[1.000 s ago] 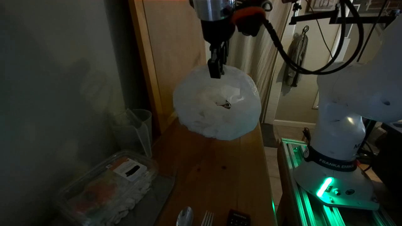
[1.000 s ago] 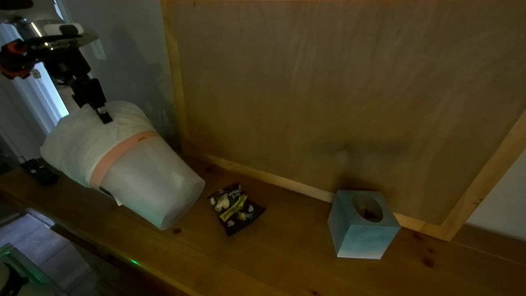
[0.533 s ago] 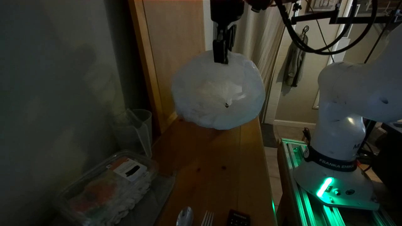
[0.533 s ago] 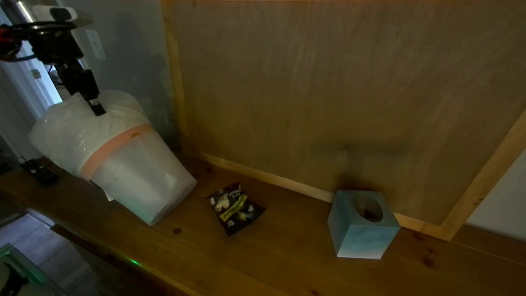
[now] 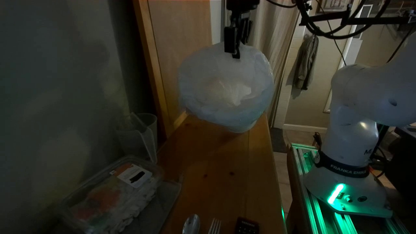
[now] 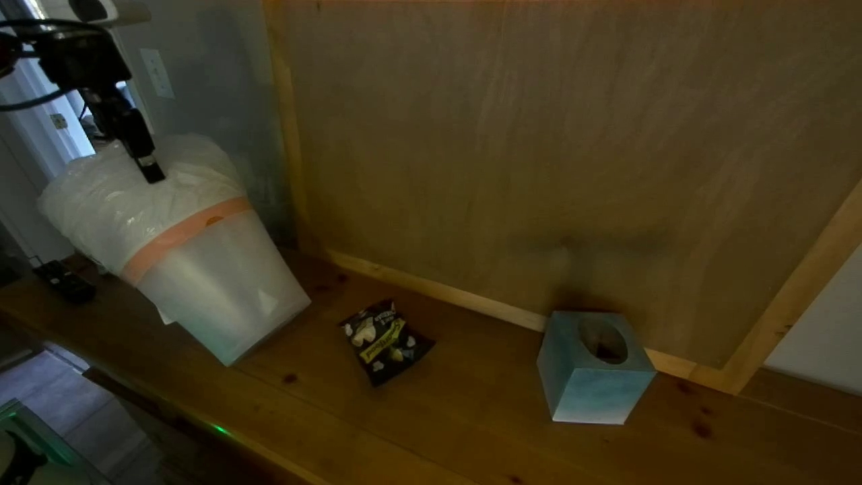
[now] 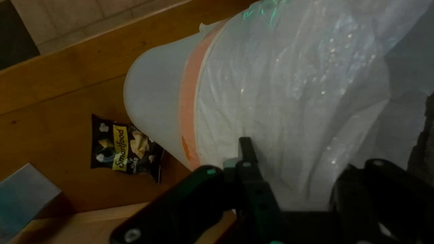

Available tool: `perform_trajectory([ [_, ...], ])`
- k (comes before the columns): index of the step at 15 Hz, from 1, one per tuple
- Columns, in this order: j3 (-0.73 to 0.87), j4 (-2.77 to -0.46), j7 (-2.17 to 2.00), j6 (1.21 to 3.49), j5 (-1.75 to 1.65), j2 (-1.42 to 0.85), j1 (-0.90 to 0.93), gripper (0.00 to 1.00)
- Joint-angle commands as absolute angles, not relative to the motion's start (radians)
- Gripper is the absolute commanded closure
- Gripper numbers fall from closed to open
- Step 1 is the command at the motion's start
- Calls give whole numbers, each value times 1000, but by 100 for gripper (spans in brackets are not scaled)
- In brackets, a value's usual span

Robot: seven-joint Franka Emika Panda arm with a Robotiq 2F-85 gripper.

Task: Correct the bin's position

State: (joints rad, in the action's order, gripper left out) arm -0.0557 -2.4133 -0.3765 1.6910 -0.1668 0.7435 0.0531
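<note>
Leaning steeply over the wooden table (image 6: 465, 431), base toward the black snack packet (image 6: 387, 343), the bin (image 6: 225, 276) looks like thin plastic, so probably light and slightly springy. The gripper (image 5: 234, 53) appears clamped on its upper rim, 1 finger outside and 1 within the mouth, pinching wall and bag (image 7: 288, 101) together. I judge that hold sound: the rim should be stiffest, while the glossy bag hangs loose and could slip or tear if pulled alone. Below the orange band (image 7: 190, 88), the smooth tapering side offers little to pinch.
</note>
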Motion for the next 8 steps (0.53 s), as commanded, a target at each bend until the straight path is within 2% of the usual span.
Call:
perform_trajectory([
  [1,-16,-2450,-356,1707,-31,774,22,95],
  [8,6,-2481,-370,1713,116,830,-21,95],
])
